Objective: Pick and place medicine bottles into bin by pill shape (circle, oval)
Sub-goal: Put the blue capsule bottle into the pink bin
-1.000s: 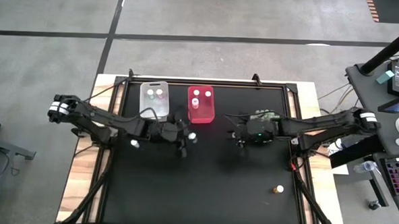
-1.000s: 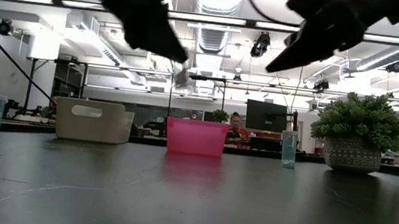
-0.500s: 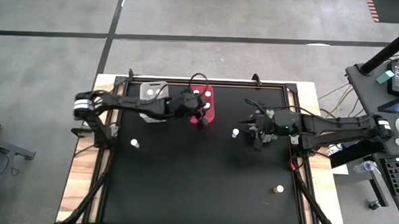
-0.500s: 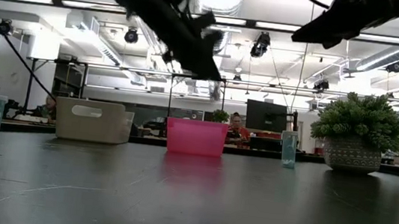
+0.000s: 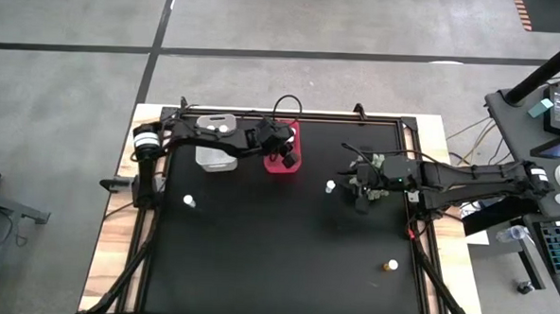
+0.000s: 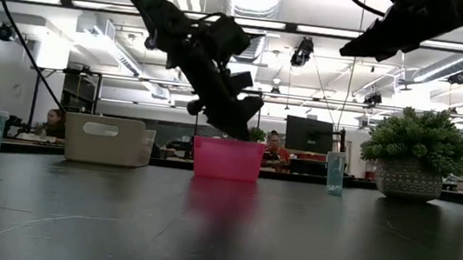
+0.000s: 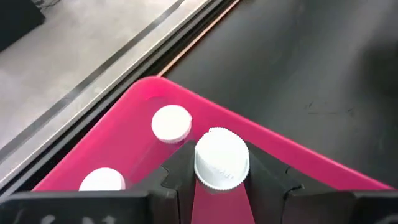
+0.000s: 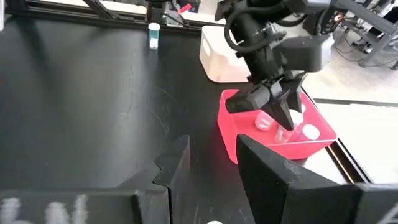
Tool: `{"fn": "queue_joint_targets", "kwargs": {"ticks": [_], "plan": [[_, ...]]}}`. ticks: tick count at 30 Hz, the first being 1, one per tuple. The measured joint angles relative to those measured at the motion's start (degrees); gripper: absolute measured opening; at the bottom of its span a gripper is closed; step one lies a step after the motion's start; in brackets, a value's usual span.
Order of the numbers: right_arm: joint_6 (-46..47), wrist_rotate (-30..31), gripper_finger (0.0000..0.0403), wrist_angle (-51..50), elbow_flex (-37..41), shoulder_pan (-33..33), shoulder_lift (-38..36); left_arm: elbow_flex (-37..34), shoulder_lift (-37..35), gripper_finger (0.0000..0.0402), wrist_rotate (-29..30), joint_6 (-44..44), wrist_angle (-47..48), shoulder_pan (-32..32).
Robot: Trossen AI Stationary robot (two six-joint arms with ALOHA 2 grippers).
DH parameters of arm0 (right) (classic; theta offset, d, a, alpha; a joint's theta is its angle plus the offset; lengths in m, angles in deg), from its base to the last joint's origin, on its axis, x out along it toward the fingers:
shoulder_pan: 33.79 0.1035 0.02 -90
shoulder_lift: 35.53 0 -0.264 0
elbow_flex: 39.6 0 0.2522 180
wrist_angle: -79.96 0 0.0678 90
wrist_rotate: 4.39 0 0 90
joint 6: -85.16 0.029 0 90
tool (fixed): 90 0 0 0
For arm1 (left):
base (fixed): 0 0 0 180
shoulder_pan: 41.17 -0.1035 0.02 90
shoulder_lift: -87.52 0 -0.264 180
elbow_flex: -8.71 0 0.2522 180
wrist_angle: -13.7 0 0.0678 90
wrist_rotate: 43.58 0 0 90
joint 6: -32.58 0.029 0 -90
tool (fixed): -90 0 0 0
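Observation:
My left gripper (image 5: 285,155) hangs over the red bin (image 5: 281,167) at the table's far side, shut on a white-capped medicine bottle (image 7: 221,160). Three more bottles (image 7: 171,122) are inside the red bin. The clear bin (image 5: 214,154), to the left of the red one, also holds bottles. Loose bottles stand on the table at the left (image 5: 189,200), in the middle (image 5: 331,186) and, amber, near the front right (image 5: 390,266). My right gripper (image 5: 358,194) hovers open, just right of the middle bottle, with nothing between its fingers. My left gripper pinches the bottle between its two fingers, which stand at the two sides of its white cap (image 7: 214,177). The fingers (image 8: 281,111) slant down from the table's left. The bottle is lifted clear, above the inside of the red bin (image 8: 249,134).
A green plant in a pot (image 6: 414,160) stands at the table's far right. The raised frame rail (image 5: 291,116) runs just behind the bins. Open black table top lies in the middle and toward the near edge.
My left gripper has carried the bottle from the table's middle toward the far edge and somewhat right, to above the red bin, tipping further down. My right gripper has drawn back toward the table's right edge, and the middle bottle now shows beside it.

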Motion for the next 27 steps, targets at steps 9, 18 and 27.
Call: {"fn": "queue_joint_targets", "kwargs": {"ticks": [9, 18, 27], "plan": [[-0.4, 0.0, 0.0123, 0.1, 0.0, 0.0, 0.2, -0.1, 1.0, 0.0095, 0.0, 0.0, 0.1, -0.2], [-0.4, 0.0, 0.0123, 0.1, 0.0, 0.0, 0.2, -1.0, 1.0, 0.0096, 0.0, 0.0, 0.1, -0.2], [-0.4, 0.0, 0.0123, 0.1, 0.0, 0.0, 0.2, -1.6, 1.0, 0.0096, 0.0, -0.1, 0.0, -0.2]]}}
